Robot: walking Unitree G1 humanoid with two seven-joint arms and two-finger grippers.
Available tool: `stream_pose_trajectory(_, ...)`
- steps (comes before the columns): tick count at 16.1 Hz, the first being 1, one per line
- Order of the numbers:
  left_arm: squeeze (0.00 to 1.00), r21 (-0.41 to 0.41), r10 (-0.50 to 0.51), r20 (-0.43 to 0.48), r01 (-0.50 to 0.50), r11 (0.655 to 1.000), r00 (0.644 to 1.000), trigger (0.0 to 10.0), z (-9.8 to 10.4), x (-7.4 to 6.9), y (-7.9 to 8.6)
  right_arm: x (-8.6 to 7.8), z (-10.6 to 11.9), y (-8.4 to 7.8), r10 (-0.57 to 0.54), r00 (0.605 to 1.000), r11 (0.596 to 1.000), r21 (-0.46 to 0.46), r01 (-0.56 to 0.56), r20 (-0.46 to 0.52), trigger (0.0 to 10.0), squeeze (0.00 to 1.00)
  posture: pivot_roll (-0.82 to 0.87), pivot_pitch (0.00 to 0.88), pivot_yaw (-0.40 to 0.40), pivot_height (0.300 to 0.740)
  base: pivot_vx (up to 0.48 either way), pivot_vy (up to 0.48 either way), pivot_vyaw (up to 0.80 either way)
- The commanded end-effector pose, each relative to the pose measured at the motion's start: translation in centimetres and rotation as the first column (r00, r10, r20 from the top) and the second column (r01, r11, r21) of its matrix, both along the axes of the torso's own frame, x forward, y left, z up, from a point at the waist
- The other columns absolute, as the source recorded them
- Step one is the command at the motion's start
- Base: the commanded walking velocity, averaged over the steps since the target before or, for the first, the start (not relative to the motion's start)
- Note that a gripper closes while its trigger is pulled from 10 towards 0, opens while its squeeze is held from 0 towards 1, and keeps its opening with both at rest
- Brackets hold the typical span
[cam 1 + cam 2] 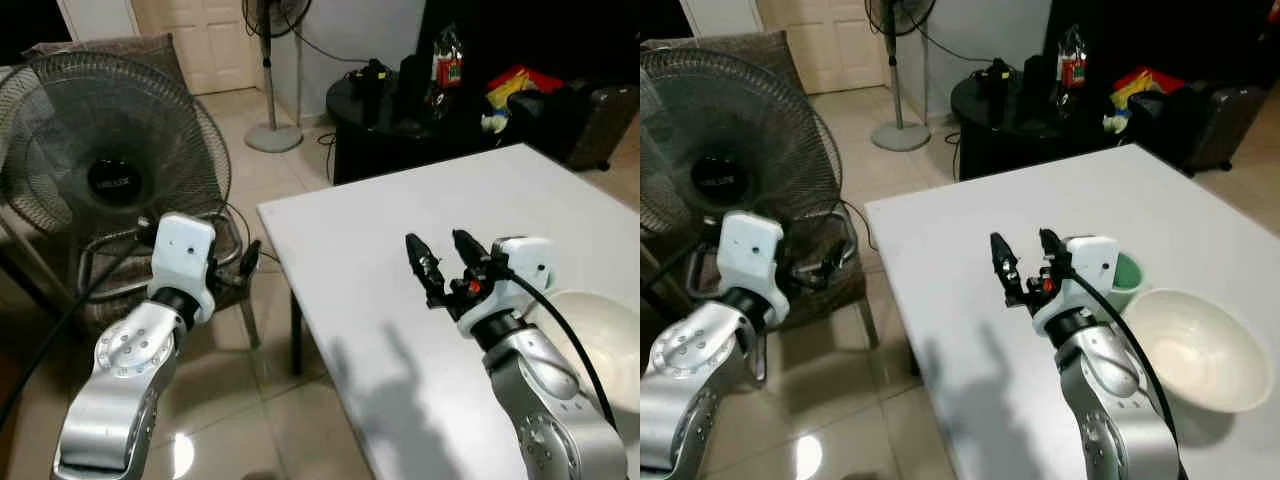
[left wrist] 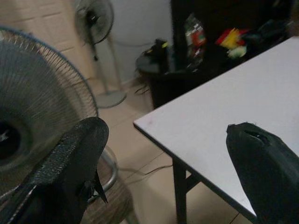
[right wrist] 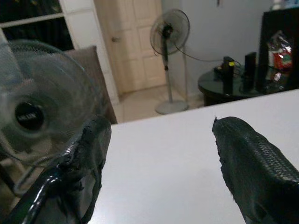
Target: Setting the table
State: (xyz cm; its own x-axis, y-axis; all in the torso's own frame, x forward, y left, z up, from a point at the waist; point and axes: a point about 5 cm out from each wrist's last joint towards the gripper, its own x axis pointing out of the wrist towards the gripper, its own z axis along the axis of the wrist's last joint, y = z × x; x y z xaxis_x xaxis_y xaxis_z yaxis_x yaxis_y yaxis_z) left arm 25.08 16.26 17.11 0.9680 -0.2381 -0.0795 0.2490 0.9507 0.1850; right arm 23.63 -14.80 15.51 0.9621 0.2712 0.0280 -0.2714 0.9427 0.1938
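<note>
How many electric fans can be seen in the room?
2. One large fan sits on a chair to the left of the white table, near the left gripper. One standing fan is by the door. Others may be hidden.

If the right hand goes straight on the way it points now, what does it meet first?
Probably nothing near: the right hand, open, points across the bare white table toward its far left edge. Beyond stands the big fan, though depth is unclear.
</note>
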Motion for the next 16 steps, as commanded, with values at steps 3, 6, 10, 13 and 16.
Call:
stream_pose_trajectory(3,0.00,0.021,0.010,-0.012,-0.010,1.000,1.000,10.0,-0.15,0.07,0.40,0.24,-0.06,-0.08,-0.021,1.000,0.999,0.029,0.021,-0.004,10.0,0.00,0.09,0.000,-0.020,0.740,0.000,0.350,0.53)
stream_pose_trajectory(6,0.00,0.029,0.009,-0.011,-0.009,1.000,1.000,10.0,-0.07,0.22,0.52,0.30,-0.39,-0.48,-0.064,0.998,0.995,0.076,0.066,-0.025,10.0,0.00,0.09,0.000,-0.015,0.740,0.000,0.351,0.00)
stream_pose_trajectory(10,0.00,0.035,0.004,-0.012,-0.003,0.999,1.000,10.0,-0.04,0.39,0.54,0.40,-0.46,-0.59,-0.079,0.996,0.994,0.074,0.081,-0.029,10.0,0.00,0.09,0.000,-0.013,0.740,0.000,0.351,0.00)
stream_pose_trajectory(13,0.00,0.036,0.005,-0.010,-0.005,0.999,1.000,10.0,-0.04,0.48,0.58,0.49,-0.50,-0.62,-0.077,0.997,0.994,0.069,0.079,-0.031,10.0,0.00,0.09,0.000,-0.017,0.740,0.000,0.347,0.00)
stream_pose_trajectory(16,0.00,0.037,0.009,-0.012,-0.009,0.999,1.000,10.0,-0.07,0.47,0.67,0.53,-0.56,-0.64,-0.076,0.997,0.995,0.068,0.078,-0.034,10.0,0.00,0.09,0.000,-0.018,0.740,0.000,0.349,0.00)
